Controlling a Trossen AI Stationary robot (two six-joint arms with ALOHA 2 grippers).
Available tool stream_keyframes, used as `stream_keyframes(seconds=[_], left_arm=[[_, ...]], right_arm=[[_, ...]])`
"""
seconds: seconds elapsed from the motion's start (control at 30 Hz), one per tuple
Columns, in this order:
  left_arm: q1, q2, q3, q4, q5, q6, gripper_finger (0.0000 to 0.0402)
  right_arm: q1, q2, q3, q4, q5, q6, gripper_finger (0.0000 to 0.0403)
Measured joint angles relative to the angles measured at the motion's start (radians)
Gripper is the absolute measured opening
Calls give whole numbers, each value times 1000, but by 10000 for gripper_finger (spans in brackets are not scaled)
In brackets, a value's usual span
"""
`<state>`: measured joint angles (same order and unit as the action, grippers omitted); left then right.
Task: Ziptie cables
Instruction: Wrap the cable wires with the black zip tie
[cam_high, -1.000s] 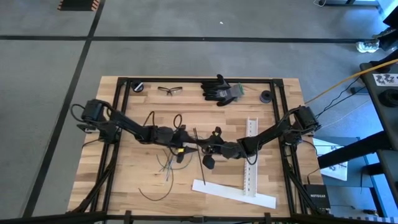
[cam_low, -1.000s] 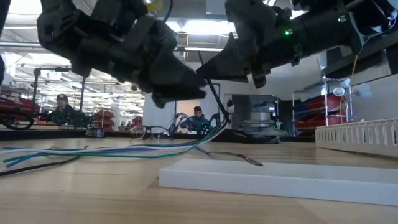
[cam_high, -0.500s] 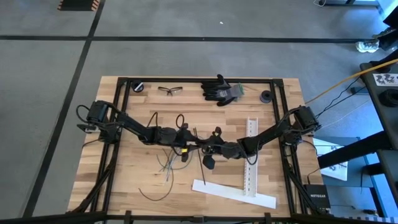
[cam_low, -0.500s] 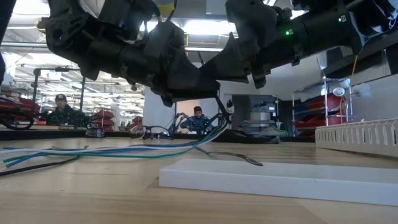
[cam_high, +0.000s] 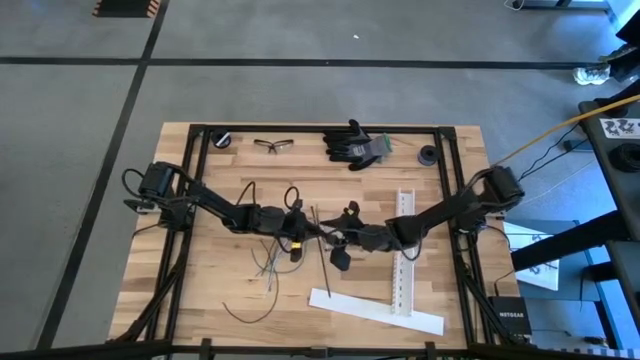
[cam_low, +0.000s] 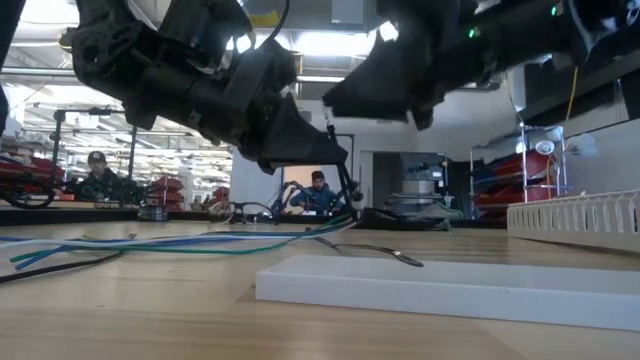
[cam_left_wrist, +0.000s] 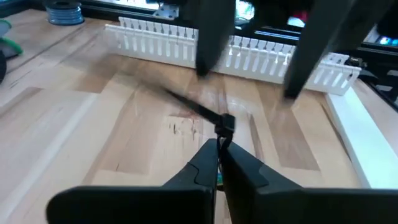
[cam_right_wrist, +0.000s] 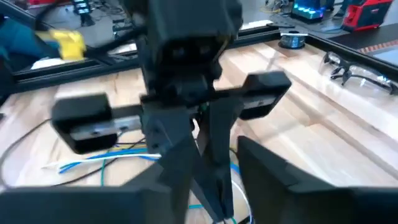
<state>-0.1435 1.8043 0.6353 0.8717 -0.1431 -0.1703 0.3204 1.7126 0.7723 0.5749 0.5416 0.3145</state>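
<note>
A handover is being completed at the middle of the table. The left gripper (cam_high: 303, 233), which was half apart a second ago, is now being pressed together on the thin, stiff black plastic ziptie (cam_left_wrist: 186, 107). In the left wrist view its two dark fingers (cam_left_wrist: 205, 167) are being held tight on the strip just behind its small square head. The right gripper (cam_high: 342, 236), clamped a moment earlier, is being let apart and drawn upward and back. Its fingers are being seen well apart in the left wrist view, with nothing between them.

The ziptie is thus being carried by the left arm alone, above the wood between the two grippers. The limp pale blue, grey and greenish cables (cam_high: 266, 262) are lying on the table just beside and below the left gripper. One end is being lifted toward the pinched strip in the low view. Whether the ziptie is being passed around them cannot be told.

The right gripper is probably being freed to take the tail, so that the loop can be drawn tight.
</note>
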Motion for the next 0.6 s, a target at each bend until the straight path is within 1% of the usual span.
stream_keyframes(seconds=[0.1,0.17,0.27,0.3,0.37,0.47,0.6], left_arm=[[-3,0,0,-5,0,4,0],[-6,0,0,-8,0,6,0],[-6,0,0,-11,1,6,0],[-5,0,0,-11,1,7,0],[-6,0,0,-9,1,15,0],[-6,0,0,-1,1,10,0],[-7,0,-1,3,1,6,0]], right_arm=[[0,-88,1,-147,-4,0,162],[0,-147,2,-277,-8,2,179],[0,-173,0,-409,-57,38,189],[0,-171,-6,-421,-80,46,188],[0,-141,-22,-387,-118,49,183],[1,-67,-53,-324,-125,53,171],[0,41,-52,-104,-124,22,161]])
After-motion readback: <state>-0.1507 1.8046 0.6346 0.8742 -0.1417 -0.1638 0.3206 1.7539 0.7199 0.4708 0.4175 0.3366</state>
